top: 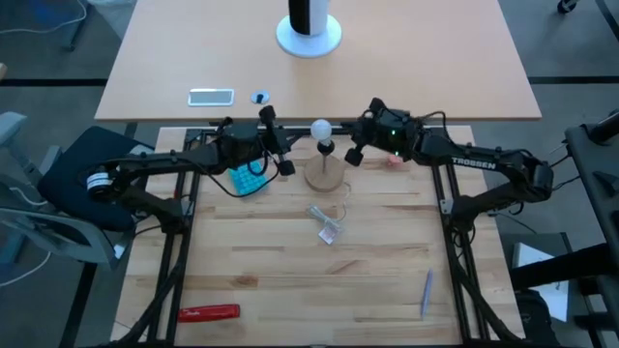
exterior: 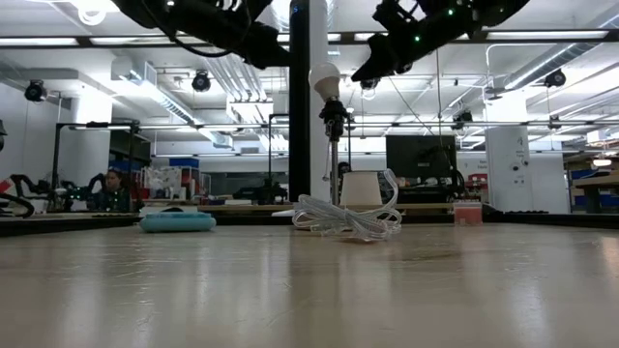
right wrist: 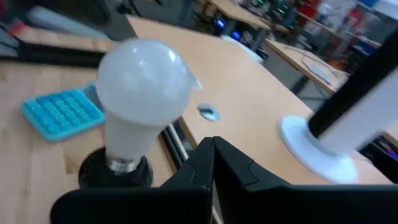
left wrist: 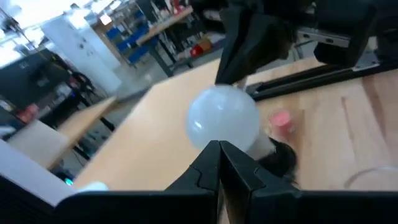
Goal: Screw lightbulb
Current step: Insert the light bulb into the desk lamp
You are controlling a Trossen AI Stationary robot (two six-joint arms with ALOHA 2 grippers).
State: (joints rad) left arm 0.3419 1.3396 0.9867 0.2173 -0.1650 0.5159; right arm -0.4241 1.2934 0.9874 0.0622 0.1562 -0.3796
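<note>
Left of centre in the high view, my left hand (top: 280, 155) hovers closed and empty beside the lamp. The lightbulb (top: 320, 129) sits upright in the black socket (top: 327, 148) on its thin post, above the round wooden base (top: 324, 175), at upper centre of the bench (top: 290, 261). Just right of it, my right hand (top: 360, 145) is also closed, holding nothing.

Blue silicone tray (top: 248, 180) on table (top: 290, 290), left of round wooden base (top: 324, 176). Clear bundled cord (top: 327, 225) just below base. Red-handled tool (top: 209, 312) near front-left corner, pen (top: 426, 293) front right. Small pink round thing (top: 395, 159) right of base. White stand (top: 309, 34), phone (top: 211, 96), small disc (top: 259, 97) on far table.
</note>
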